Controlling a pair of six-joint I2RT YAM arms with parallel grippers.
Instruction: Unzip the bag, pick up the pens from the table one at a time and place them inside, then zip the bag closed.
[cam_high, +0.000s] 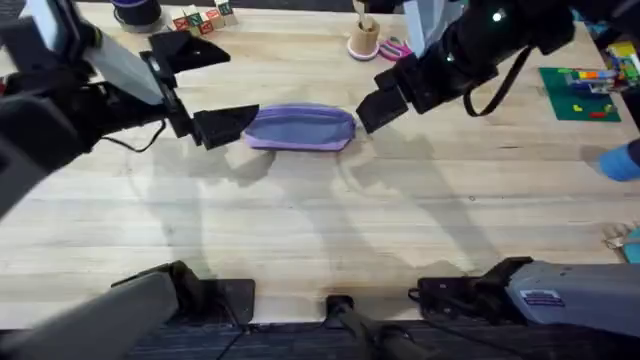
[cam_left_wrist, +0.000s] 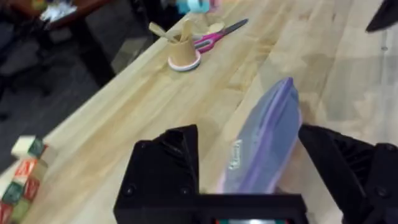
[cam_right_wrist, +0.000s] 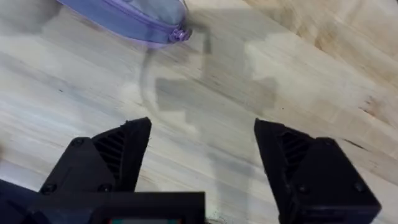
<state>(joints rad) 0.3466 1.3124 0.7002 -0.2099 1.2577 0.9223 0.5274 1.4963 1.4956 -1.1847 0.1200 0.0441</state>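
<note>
Here the purple bag (cam_high: 300, 128) lies flat on the light wooden desk (cam_high: 320, 230), near the far middle. The left gripper (cam_high: 222, 126) is at the bag's left end, its jaws spread wide in the air near that end. The right gripper (cam_high: 380, 108) is just beside the bag's right end, its jaws spread too and holding nothing. A small white tag (cam_left_wrist: 236, 155) on the bag has writing too blurry to read. Pink scissors (cam_left_wrist: 217, 34) lie farther back beside a little cup (cam_left_wrist: 182, 53).
</note>
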